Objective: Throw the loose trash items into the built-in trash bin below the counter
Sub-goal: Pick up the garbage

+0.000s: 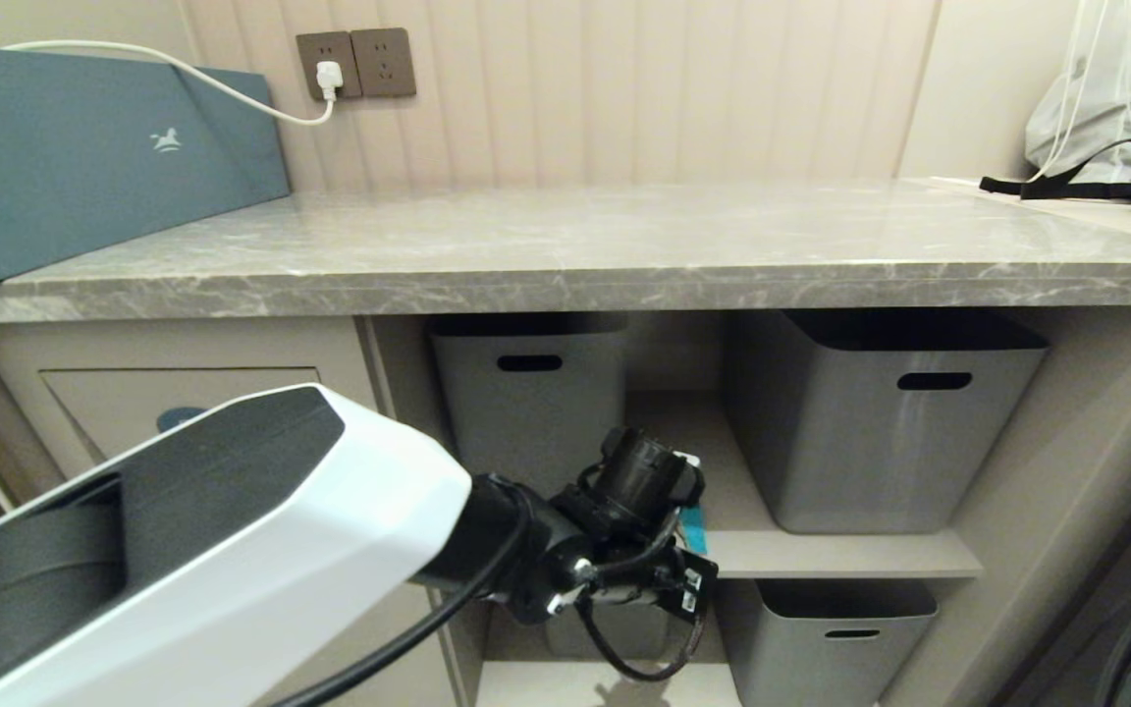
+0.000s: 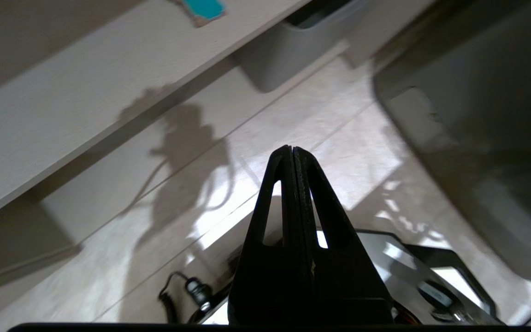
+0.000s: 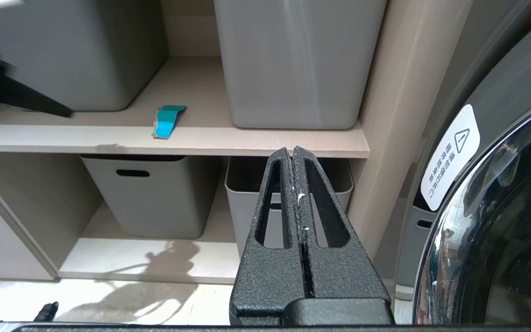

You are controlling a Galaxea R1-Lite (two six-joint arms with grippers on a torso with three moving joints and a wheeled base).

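Marble counter point(image 1: 565, 245) across the head view. Long blue box point(image 1: 84, 157) on its left end, white cable point(image 1: 232, 93) over it to a wall socket point(image 1: 330, 64). White bag point(image 1: 1105, 108) and black strap point(image 1: 1056, 182) at far right. Below: four grey tubs point(image 1: 899, 422) on two shelves point(image 3: 256, 136). Washer door point(image 3: 500, 230) with a warning sticker point(image 3: 450, 157) at right.

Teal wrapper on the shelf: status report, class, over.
Left claw shut, empty, beside shelf. Right claw shut, parked. Wrapper lies loose between tubs. Nothing blocking.
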